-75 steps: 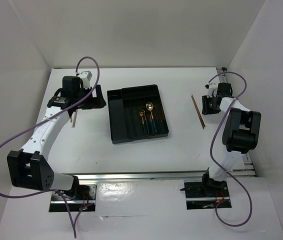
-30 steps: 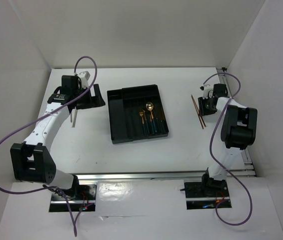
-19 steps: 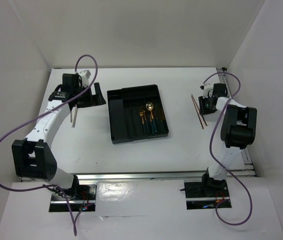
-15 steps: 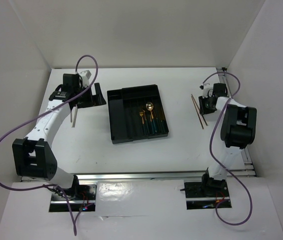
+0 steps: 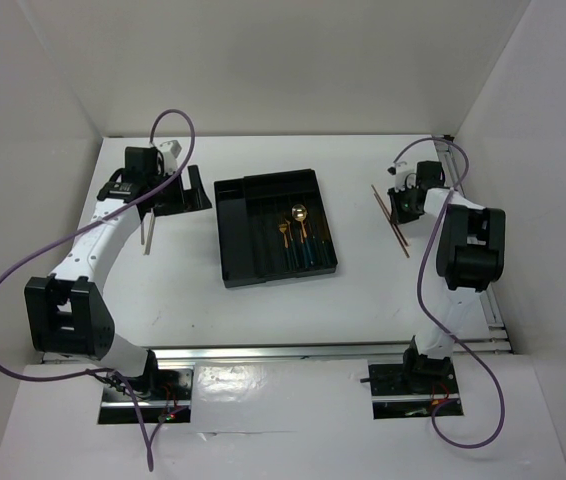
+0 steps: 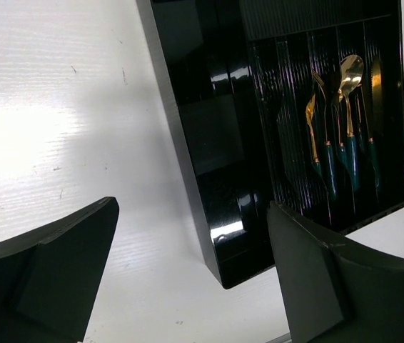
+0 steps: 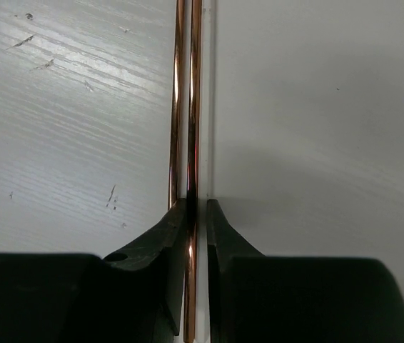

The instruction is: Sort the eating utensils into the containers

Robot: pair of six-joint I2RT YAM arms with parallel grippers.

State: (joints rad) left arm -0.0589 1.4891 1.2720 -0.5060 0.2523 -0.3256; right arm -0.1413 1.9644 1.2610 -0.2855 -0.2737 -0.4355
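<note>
My worry is that one of the copper chopsticks rolls out of the pinch on the way to the tray; they are thin, round and slick. The right claw is clamped on only one, which runs straight out between its fingers, well right of the tray over the desk. The left claw hangs wide apart beside the tray.

overhead and left wrist: same tray

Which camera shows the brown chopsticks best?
The right wrist view: the copper chopsticks run up its middle, close up, only one pinched by the right gripper. The top external view shows only thin slanted lines beside that gripper; the left wrist view misses them.
</note>
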